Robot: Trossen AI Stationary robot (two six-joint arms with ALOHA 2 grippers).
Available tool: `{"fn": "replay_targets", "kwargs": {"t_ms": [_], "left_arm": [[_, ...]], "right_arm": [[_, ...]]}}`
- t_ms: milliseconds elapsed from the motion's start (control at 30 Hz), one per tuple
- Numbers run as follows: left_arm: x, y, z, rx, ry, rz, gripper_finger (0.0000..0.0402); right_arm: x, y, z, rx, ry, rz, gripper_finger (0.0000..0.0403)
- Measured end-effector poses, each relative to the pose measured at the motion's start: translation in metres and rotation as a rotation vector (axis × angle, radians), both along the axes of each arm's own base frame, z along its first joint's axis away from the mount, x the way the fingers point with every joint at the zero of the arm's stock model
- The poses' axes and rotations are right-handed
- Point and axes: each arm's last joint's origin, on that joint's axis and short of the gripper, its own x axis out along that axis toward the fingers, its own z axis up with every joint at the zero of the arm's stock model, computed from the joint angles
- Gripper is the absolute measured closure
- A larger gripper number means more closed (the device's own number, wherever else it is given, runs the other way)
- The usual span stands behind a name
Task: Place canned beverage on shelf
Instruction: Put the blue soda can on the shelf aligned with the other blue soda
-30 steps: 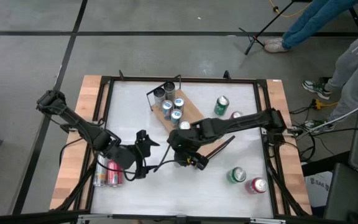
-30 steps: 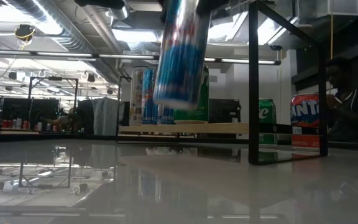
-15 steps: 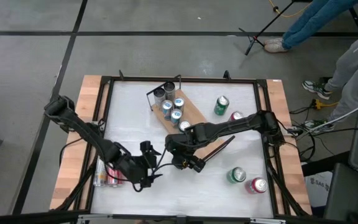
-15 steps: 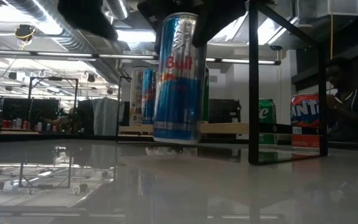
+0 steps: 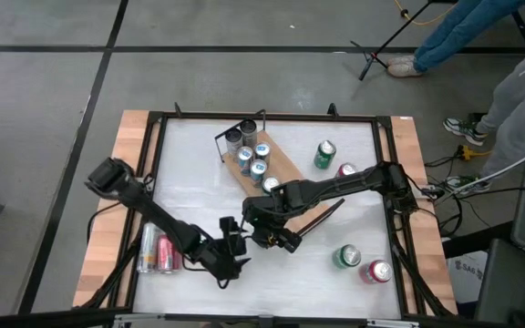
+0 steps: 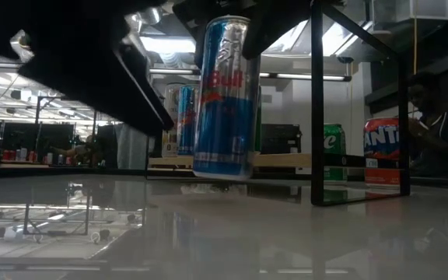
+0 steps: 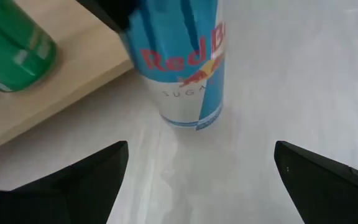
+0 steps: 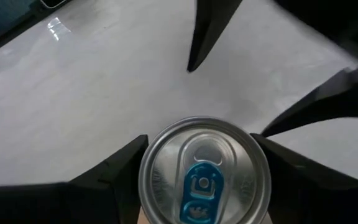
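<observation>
White tabletop fills the high view, with the shelf lying aslant at about 12 o'clock from centre, several cans standing at its far end. The right end effector sits just off the shelf's near end, around a blue can; the left end effector has its fingers spread wide at roughly 8 o'clock of it.

From the low view, the can hangs upright, its base a little above the tabletop.

Through the left wrist view, the can hangs just beside the shelf edge, between the spread fingers but untouched.

Looking down the right wrist view, dark fingers flank the can top narrowly and grip it.

Risks: a loose hold lets the can tip; both arms crowd close and could collide; lifting low could knock the shelf edge.
</observation>
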Motion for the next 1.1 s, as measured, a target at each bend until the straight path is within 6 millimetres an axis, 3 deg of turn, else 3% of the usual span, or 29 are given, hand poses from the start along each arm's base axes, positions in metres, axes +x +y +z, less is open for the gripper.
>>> {"fn": "replay_targets", "kwargs": {"t_ms": [167, 567, 1100], "left_arm": [[0.008, 0.001, -0.015, 0.002, 0.004, 0.015, 0.0007], [0.011, 0.005, -0.016, 0.010, 0.006, 0.022, 0.0007], [-0.013, -0.013, -0.013, 0.017, 0.066, -0.010, 0.0007]], "right_arm": [[0.000, 0.000, 0.000, -0.002, -0.003, 0.000, 0.0153], [0.009, 0.001, -0.006, 0.018, -0.027, -0.076, 0.0153], [0.012, 0.001, -0.010, 0.026, -0.028, -0.168, 0.0152]]}}
